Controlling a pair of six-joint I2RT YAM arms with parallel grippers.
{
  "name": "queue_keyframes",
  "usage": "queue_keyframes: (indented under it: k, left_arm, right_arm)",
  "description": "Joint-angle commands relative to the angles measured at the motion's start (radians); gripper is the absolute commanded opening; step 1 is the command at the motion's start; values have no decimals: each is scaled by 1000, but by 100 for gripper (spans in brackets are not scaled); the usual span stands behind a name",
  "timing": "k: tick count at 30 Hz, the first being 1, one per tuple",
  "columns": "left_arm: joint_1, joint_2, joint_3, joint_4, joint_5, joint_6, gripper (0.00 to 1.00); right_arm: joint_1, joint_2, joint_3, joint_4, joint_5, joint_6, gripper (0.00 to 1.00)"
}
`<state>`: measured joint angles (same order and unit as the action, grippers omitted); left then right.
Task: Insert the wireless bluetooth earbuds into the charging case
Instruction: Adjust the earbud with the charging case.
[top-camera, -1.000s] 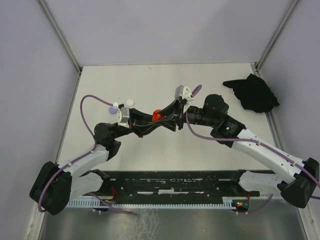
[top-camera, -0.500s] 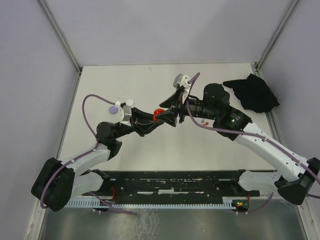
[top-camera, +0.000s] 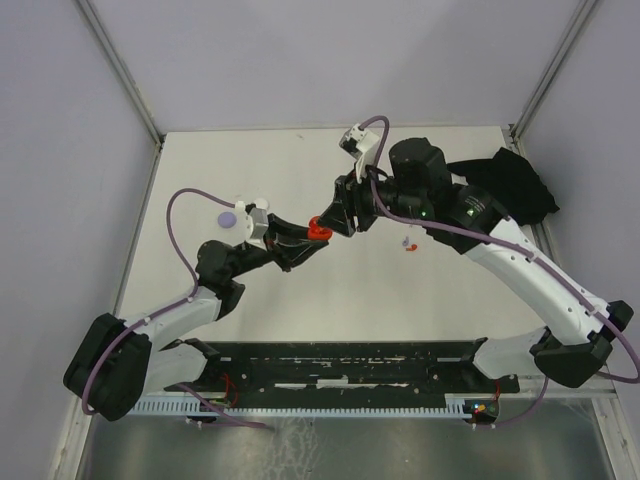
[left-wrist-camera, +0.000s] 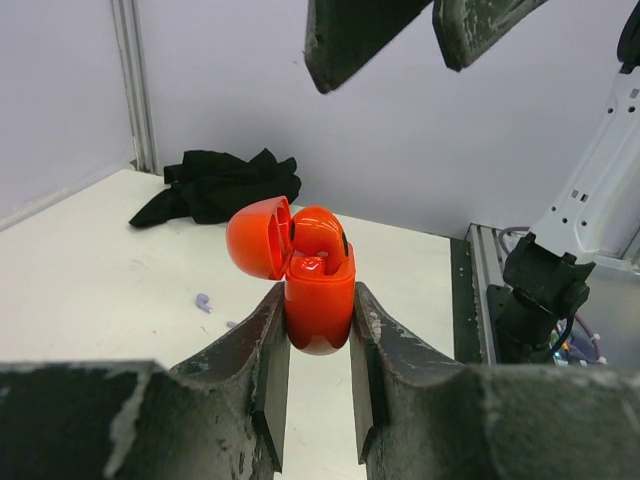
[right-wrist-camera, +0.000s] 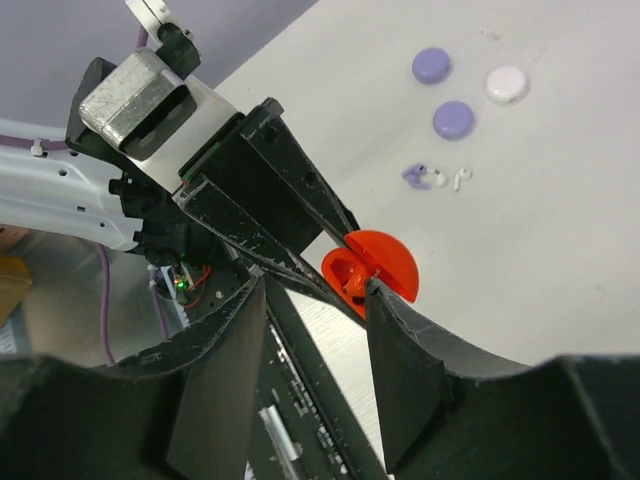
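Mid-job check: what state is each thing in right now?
Red clamshell charging case: lid open, held upright.
Red hooked earbud: sticking up from the case.
Left gripper: shut on the case.
Right gripper: open, empty, above the case.
Black cloth: crumpled.
Lilac earbud: lying loose, outside the case.

1. Charging case (left-wrist-camera: 320, 312) in my left gripper (left-wrist-camera: 318, 292): glossy red-orange, lid and body alike.
2. Earbud (left-wrist-camera: 320, 235) in the case: same red.
3. Both my grippers, right gripper (right-wrist-camera: 312, 290) too: dark grey-black fingers with pale scuffs.
4. Surface (top-camera: 250, 290): plain off-white.
5. Loose earbuds: lilac earbud (right-wrist-camera: 416, 176), whitish earbud (right-wrist-camera: 458, 179).
6. Round pieces: lilac disc (right-wrist-camera: 431, 65), second lilac disc (right-wrist-camera: 453, 119), white disc (right-wrist-camera: 506, 84).
7. Cloth (top-camera: 515, 190): black.
8. Cable (top-camera: 190, 193): purple. My arms: white links, black joints.
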<state>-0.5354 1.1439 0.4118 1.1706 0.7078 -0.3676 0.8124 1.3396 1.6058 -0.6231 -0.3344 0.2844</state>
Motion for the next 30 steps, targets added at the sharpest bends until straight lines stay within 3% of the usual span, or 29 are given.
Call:
queue_keyframes:
  k: [1, 17, 25, 30]
  left_arm:
    - [-2, -3, 12, -14, -25, 66, 3]
    - [-1, -13, 21, -19, 14, 77, 3]
    - [-1, -15, 24, -14, 47, 78, 3]
    - [-1, -18, 24, -23, 35, 92, 3]
  right_arm:
    - [-2, 27, 63, -133, 18, 98, 50]
    - [-1, 94, -3, -67, 38, 136, 36]
    - [-1, 96, -10, -44, 17, 106, 32]
    - [-1, 71, -16, -35, 6, 78, 36]
